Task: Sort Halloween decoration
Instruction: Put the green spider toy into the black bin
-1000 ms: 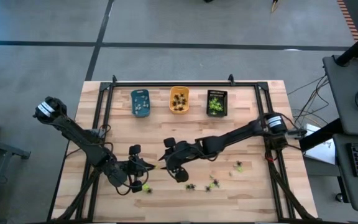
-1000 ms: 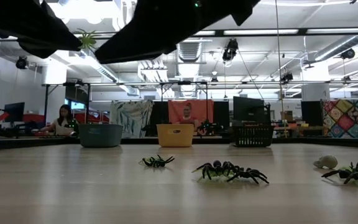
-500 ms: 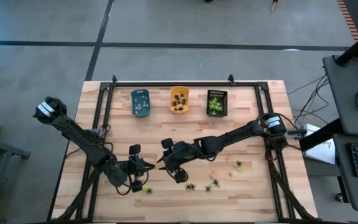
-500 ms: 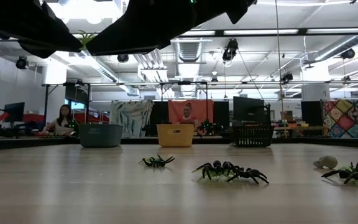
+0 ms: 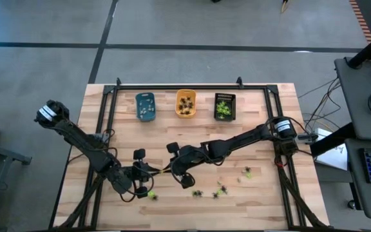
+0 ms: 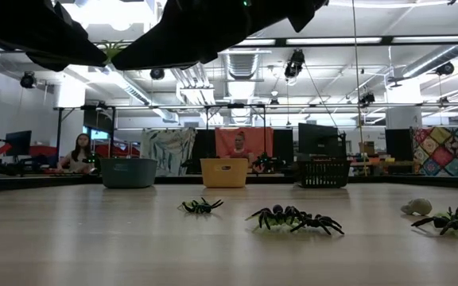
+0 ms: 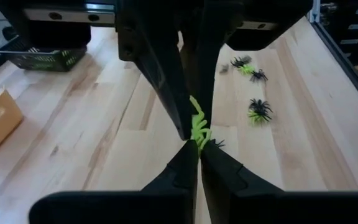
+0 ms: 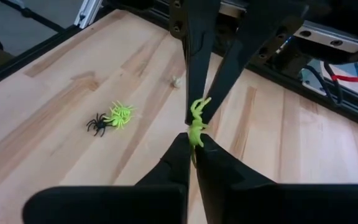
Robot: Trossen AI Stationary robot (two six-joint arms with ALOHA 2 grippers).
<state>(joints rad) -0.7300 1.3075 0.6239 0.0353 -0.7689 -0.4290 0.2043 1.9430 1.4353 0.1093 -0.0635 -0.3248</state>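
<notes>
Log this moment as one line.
left gripper: shut on yellow-green spider | right gripper: shut on same spider | stage: mid-air handover | loose spiders: on table

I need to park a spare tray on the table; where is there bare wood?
Bare wood lies right of the black tray and left of the blue tray. Crowded: mid-table, where both pincers meet, and the near edge with loose spiders.

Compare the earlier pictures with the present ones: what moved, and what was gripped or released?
The right gripper closed on the yellow-green spider that the left gripper holds above the table, so both now pinch it. The arms barely shifted. The loose spiders and three trays stayed put.
</notes>
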